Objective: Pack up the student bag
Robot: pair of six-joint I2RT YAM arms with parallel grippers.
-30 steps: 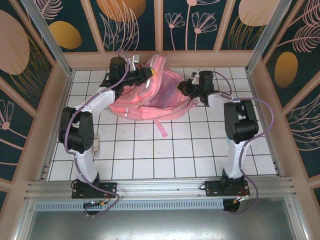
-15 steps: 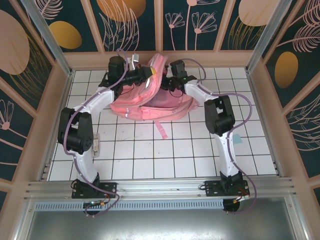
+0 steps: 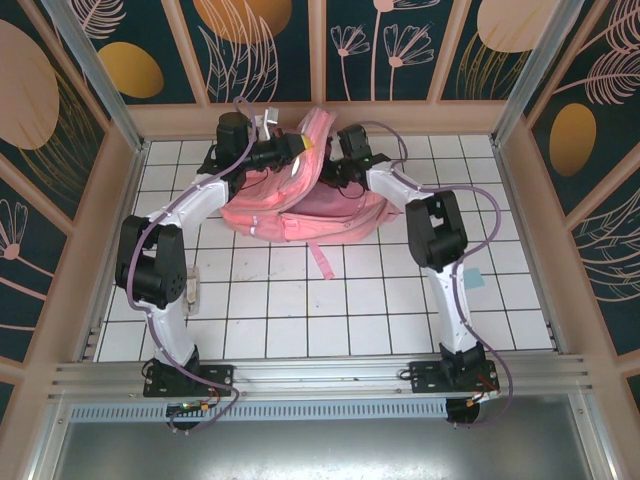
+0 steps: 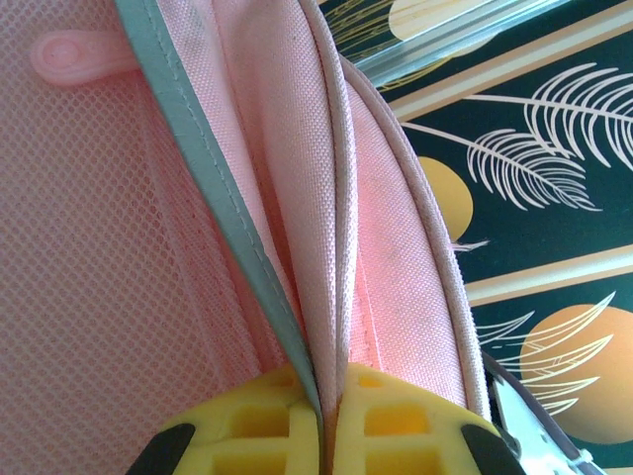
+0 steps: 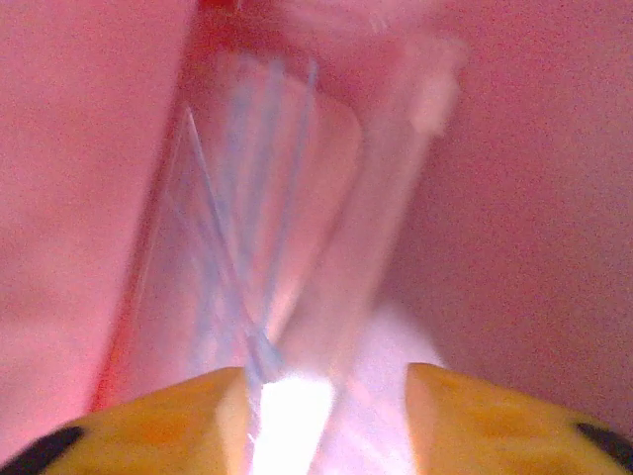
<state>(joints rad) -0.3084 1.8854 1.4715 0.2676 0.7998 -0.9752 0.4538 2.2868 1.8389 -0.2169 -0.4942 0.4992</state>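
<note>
The student bag (image 3: 300,205), big, pink and soft, lies at the back middle of the tiled table. My left gripper (image 3: 305,148) is shut on the bag's top edge and holds the opening up; in the left wrist view the yellow fingers (image 4: 331,396) pinch the grey-piped pink fabric (image 4: 297,198). My right gripper (image 3: 335,175) reaches into the opening from the right. In the right wrist view its jaws (image 5: 326,396) stand apart inside the pink interior. A blurred clear plastic thing (image 5: 267,228) lies between and beyond them, close to the left finger.
A pink strap (image 3: 322,260) trails from the bag toward the table's middle. A small pale blue item (image 3: 470,280) lies by the right arm, and a small white thing (image 3: 192,292) by the left arm. Wooden rails (image 3: 320,118) and patterned walls close the back and sides.
The right arm swung left from beside the bag into its opening, and its jaws have parted. The left gripper has kept its hold on the bag's edge.
</note>
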